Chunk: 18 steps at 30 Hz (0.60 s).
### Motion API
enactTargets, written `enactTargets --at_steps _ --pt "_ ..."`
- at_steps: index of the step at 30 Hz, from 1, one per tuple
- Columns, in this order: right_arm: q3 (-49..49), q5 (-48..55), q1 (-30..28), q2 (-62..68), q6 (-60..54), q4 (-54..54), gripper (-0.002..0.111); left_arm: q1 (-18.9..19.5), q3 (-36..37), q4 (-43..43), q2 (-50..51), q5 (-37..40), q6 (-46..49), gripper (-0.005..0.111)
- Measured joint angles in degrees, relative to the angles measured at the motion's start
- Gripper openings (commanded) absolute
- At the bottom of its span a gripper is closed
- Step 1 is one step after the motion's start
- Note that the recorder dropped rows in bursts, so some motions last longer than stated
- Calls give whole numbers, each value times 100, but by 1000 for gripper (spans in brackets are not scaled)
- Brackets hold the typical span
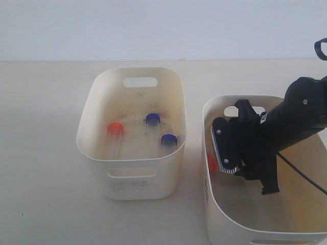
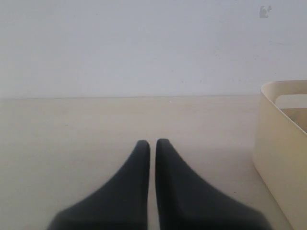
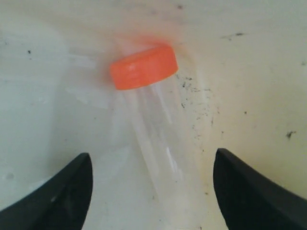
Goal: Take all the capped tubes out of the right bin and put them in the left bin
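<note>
Black fingers [image 3: 72,191] of the right gripper [image 3: 152,158] stand spread apart, holding nothing. Between them a clear plastic orange-capped tube [image 3: 153,129] lies on the floor of the cream-white right bin [image 1: 210,201], seemingly near its left wall. The grime-speckled left bin [image 1: 130,181] holds three other capped tubes [image 1: 115,130]. The left gripper [image 2: 152,143], fingers together, hangs over the beige tabletop [image 2: 72,124].

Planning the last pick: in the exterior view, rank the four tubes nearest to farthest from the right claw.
1. Lone orange tube: right bin, at the right claw.
2. Front blue tube: left bin, right side.
3. Back blue tube: same bin, middle.
4. Other orange tube: same bin, left.
</note>
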Motion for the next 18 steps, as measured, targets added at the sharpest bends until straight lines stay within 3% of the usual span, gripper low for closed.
enactTargets --at_steps 18 --pt "-34 -100 0 285 -45 20 67 0 0 0 0 0 0 4"
